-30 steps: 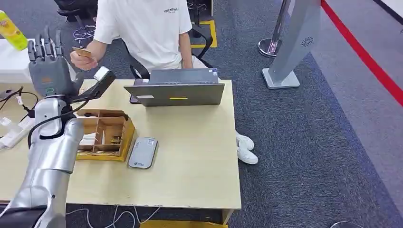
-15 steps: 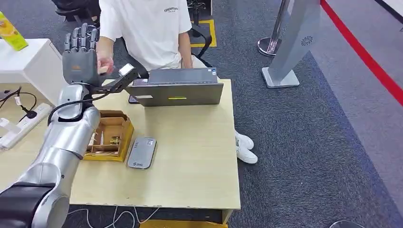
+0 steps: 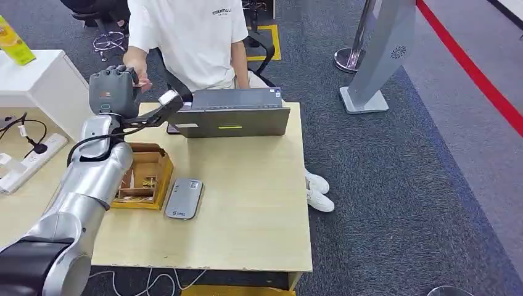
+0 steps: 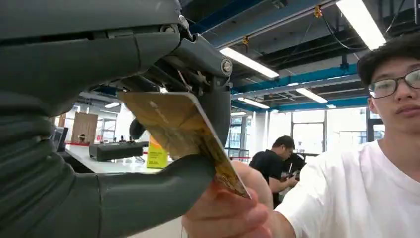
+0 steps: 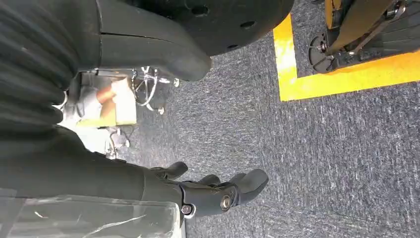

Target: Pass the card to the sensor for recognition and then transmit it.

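From the head view the left hand (image 3: 112, 91) is raised past the far left corner of the table (image 3: 247, 185), fingers curled, meeting a person's hand (image 3: 140, 79). The left wrist view shows what is hidden there: a gold card (image 4: 184, 134) clamped between thumb and fingers, with the person's fingers touching its far end. In the right wrist view the right hand (image 5: 218, 191) hangs over grey carpet (image 5: 322, 163), fingers loosely apart, holding nothing.

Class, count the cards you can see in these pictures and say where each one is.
1. The gold card is pinched in the robot's left hand, with a person's hand on its far end. More may lie hidden in the wooden box.
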Controlling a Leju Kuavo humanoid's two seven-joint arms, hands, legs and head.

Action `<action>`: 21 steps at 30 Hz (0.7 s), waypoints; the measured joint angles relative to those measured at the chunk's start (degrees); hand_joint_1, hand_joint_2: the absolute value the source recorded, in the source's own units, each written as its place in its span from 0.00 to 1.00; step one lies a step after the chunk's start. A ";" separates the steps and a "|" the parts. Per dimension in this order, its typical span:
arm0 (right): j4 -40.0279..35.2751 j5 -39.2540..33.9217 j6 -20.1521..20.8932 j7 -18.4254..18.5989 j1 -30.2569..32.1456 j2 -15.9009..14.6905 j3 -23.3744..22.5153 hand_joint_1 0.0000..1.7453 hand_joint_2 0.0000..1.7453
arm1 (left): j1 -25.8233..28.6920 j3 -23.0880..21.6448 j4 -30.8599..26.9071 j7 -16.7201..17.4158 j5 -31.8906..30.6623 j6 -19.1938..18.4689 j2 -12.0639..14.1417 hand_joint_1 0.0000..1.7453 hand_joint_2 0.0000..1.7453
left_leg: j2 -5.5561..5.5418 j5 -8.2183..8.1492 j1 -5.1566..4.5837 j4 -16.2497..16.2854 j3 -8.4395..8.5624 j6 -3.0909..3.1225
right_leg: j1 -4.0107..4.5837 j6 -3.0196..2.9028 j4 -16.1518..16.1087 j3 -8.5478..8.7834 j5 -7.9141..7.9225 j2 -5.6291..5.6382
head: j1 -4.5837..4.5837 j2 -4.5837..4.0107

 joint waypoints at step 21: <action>0.02 -1.99 -2.12 1.31 0.03 0.00 -0.44 0.00 1.00 | 11.84 -8.41 -21.24 -3.41 12.11 0.29 -2.23 1.00 0.00 | -0.04 -0.05 -0.01 0.00 -0.06 0.04 | -0.01 0.02 -0.02 -0.01 -0.03 -0.07 | -0.02 0.00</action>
